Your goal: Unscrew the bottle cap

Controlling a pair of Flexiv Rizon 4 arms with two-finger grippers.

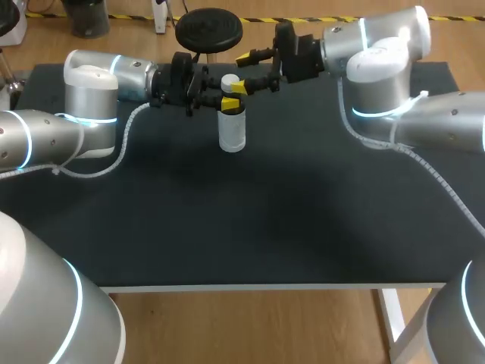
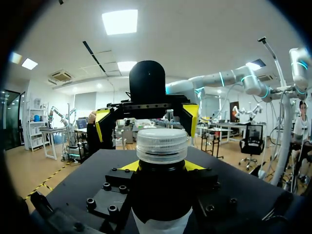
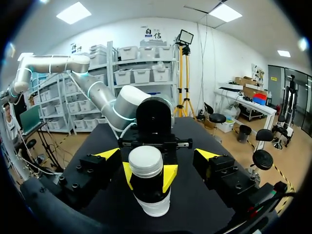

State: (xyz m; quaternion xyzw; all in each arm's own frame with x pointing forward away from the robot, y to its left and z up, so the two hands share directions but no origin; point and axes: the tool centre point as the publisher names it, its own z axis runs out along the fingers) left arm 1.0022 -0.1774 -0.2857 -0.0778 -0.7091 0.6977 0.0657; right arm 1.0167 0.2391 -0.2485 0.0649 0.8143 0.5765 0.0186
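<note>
Two claws share one job. My left claw (image 1: 226, 103) is clamped on the bottle (image 1: 232, 130) just under its cap (image 1: 229, 80), pinning it upright on the desk (image 1: 265, 220), toward the far edge (so it cannot spin, I reckon). My right claw (image 3: 158, 155) stands wide open, one finger on each side of the white cap, touching nothing, lined up to close and twist.
</note>
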